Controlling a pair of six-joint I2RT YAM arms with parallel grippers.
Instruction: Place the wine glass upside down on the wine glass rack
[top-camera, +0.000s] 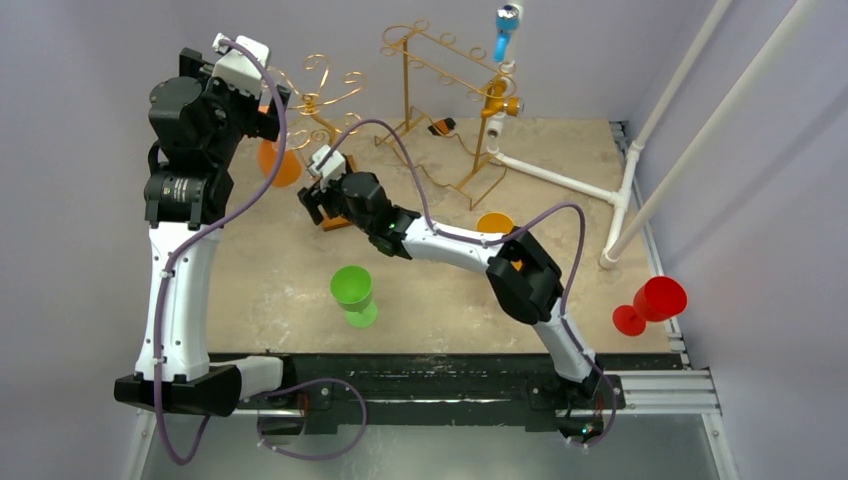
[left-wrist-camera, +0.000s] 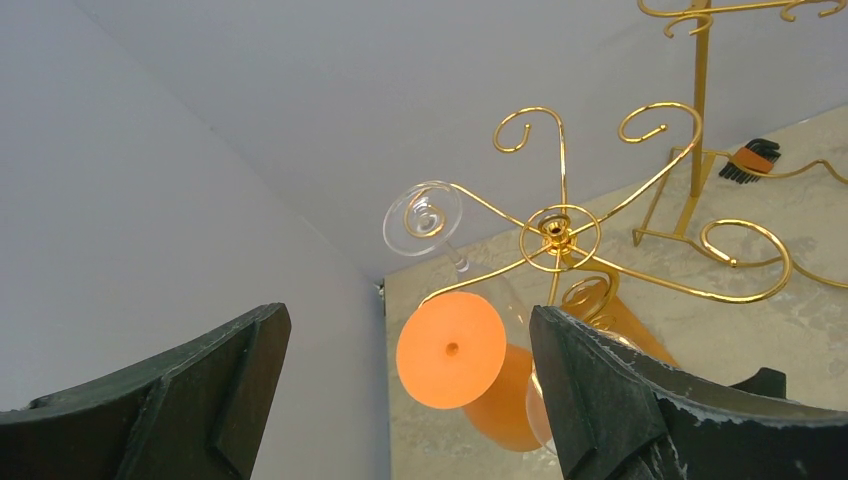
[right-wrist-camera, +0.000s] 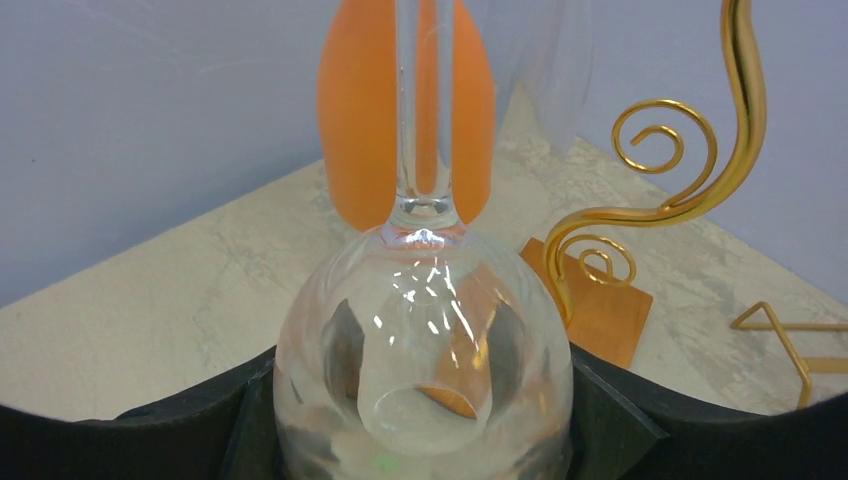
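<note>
A clear wine glass (right-wrist-camera: 420, 300) sits between the jaws of my right gripper (right-wrist-camera: 420, 400), which is shut on its bowl, with the stem pointing up and away. In the top view this gripper (top-camera: 320, 205) is beside the gold spiral wine glass rack (top-camera: 320, 95). An orange glass (left-wrist-camera: 450, 350) hangs upside down from the rack (left-wrist-camera: 557, 232). A clear round foot (left-wrist-camera: 422, 217) overlaps a spiral arm end; I cannot tell if it rests there. My left gripper (left-wrist-camera: 408, 315) hovers open and empty beside the rack.
A green glass (top-camera: 353, 293) stands on the table in front of the right arm. At the right edge is a red glass (top-camera: 650, 303). A second, taller gold rack (top-camera: 440, 90) stands at the back, next to white pipes (top-camera: 560, 180).
</note>
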